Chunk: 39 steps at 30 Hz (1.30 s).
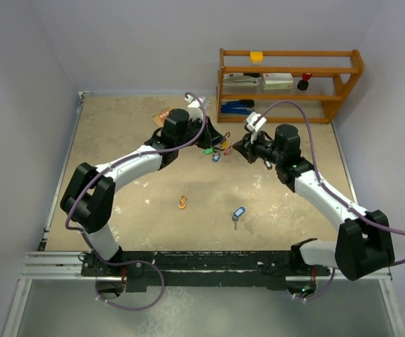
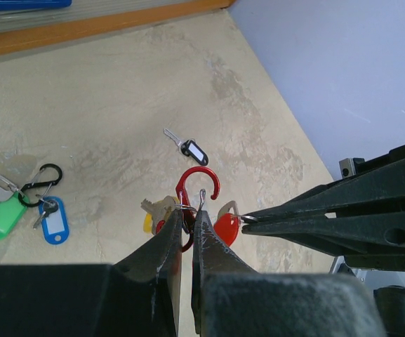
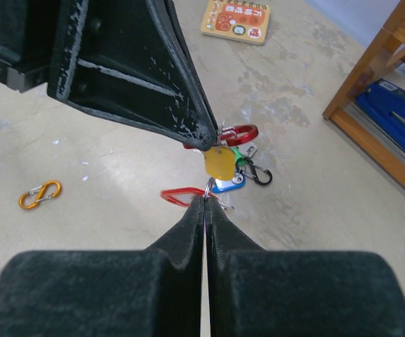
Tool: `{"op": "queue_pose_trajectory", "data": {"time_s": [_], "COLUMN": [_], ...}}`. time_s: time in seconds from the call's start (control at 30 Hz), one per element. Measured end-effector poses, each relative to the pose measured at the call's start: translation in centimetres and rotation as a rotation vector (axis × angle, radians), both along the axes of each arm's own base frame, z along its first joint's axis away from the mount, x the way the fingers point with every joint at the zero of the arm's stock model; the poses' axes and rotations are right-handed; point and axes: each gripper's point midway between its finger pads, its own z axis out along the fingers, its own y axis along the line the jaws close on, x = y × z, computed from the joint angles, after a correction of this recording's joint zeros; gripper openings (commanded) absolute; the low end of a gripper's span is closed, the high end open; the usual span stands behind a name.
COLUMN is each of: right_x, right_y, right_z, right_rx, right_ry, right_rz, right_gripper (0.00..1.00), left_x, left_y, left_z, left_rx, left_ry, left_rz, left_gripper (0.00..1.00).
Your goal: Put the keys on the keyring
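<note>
So both arms meet toward the far edge of the worktop [image 1: 118, 140], a bit left of the wooden shelf [image 1: 290, 70] in the far right corner. The left fingers [image 2: 167, 246] are clamped tight on the lower part of a red carabiner [image 2: 198, 184], holding it upright with its hook end up. A yellow-tagged key [image 2: 153, 214] hangs on it just beside the fingertips. The right fingers [image 3: 188, 225] are pinched together on the little ring of the red-tagged key [image 2: 227, 228], which sits right next to the carabiner; can't tell if the ring is actually touching it. On the worktop beside them lies a black carabiner [image 2: 42, 184] with a green-tagged key [image 2: 2, 217] and a blue-tagged key [image 2: 51, 219] on it, and a black-tagged key [image 2: 191, 151] lies on its own to the right, by the right gripper. Nearer the middle there's an orange S-clip [image 1: 182, 203] and another key with a blue tag [image 1: 238, 213]. A small booklet [image 3: 237, 17] lies near the far edge.
</note>
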Motion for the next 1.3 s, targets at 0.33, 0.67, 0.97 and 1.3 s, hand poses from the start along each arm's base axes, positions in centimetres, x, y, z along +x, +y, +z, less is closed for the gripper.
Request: {"op": "queue_pose_trajectory", "data": {"time_s": [0.33, 0.67, 0.97, 1.3], "right_x": [-0.2, 0.1, 0.4, 0.9], "right_y": [0.5, 0.5, 0.4, 0.3], "right_z": [0.5, 0.0, -0.5, -1.3], "right_rx": [0.018, 0.012, 0.003, -0.007], "right_ry": [-0.014, -0.001, 0.006, 0.024], "right_rz": [0.033, 0.031, 0.020, 0.005], "right_gripper": [0.00, 0.00, 0.00, 0.00], "left_x": [-0.6, -1.0, -1.0, -1.0], "left_y": [-1.0, -1.1, -1.2, -1.3], "left_z": [-1.1, -1.4, -1.6, -1.6], "left_rx": [0.043, 0.064, 0.076, 0.081], "left_ry": [0.020, 0.032, 0.027, 0.022], "left_rz": [-0.039, -0.050, -0.060, -0.064], "left_gripper": [0.00, 0.00, 0.00, 0.00]}}
